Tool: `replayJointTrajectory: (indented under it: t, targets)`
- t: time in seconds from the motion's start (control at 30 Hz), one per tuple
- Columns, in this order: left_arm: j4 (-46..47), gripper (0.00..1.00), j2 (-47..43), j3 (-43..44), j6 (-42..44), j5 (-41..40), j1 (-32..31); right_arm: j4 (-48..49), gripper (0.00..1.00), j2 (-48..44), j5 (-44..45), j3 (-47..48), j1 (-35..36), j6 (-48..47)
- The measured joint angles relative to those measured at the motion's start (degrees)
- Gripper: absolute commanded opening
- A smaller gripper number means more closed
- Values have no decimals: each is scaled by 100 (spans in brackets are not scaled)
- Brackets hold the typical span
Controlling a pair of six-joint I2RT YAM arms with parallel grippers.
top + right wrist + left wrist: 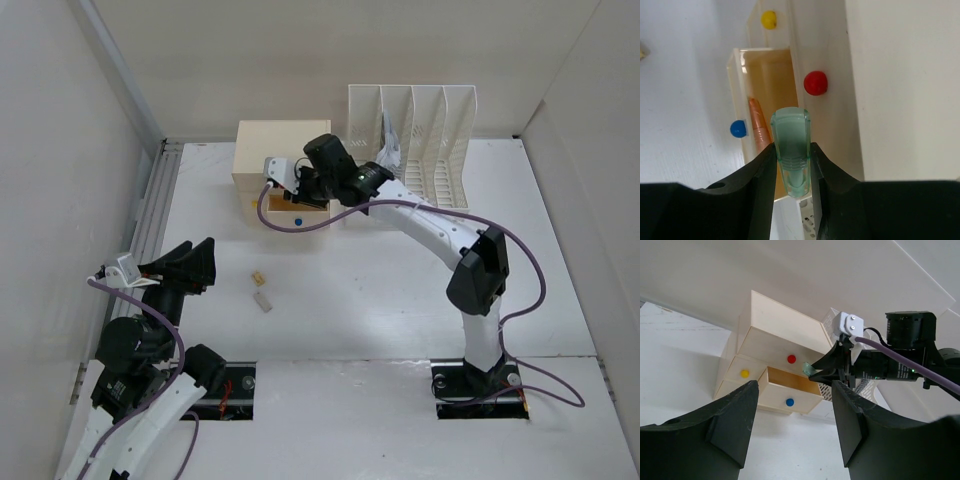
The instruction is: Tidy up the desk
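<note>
Top external. The desk [380,300] spreads beneath both my arms, with pale walls around it and a grooved rail [150,215] along its left edge. At its far side stands a cream drawer box [268,140], and a white file rack [415,125] is just to its right. My right arm reaches across to the box, placing my right pincer [288,185] above the open drawer [295,213]. My left pincer [192,262] hovers at the near left, beside the rail. Two small tan bits [264,300] lie on the bare desk between the arms.

Left wrist. The jaws of my left pincer stand about half open with nothing between them. Beyond them the box shows a red knob [791,359], a yellow knob [744,373] and, on the pulled-out drawer, a blue knob [789,402].

Right wrist. My right pincer is closed partway on a translucent green piece [790,132], which points toward the drawer's inner edge, close to the box front. A copper-coloured stick [758,125] lies inside the drawer.

Step in hand, as I judge it: stowing the green piece. The next move calls for parting the jaws. The tan bits and the open drawer are left to deal with.
</note>
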Motion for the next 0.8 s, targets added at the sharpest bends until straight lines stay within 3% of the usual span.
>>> replayJointTrajectory:
  t: [0.07,0.1,0.2,0.53,0.67,0.7,0.8]
  targets:
    - [0,57,0,0,0,0,0,24,10,57,103,0,-37,4]
    - [0,57,0,0,0,0,0,35,25,76,162,0,-46,4]
    - [2,57,0,0,0,0,0,66,39,142,223,0,-114,9]
    - [0,57,0,0,0,0,0,146,42,155,138,-52,-146,46]
    - [0,57,0,0,0,0,0,146,31,153,22,-127,-149,63]
    - [0,57,0,0,0,0,0,151,19,144,-66,-151,-151,70]
    - [0,57,0,0,0,0,0,144,0,79,-560,-256,-151,103]
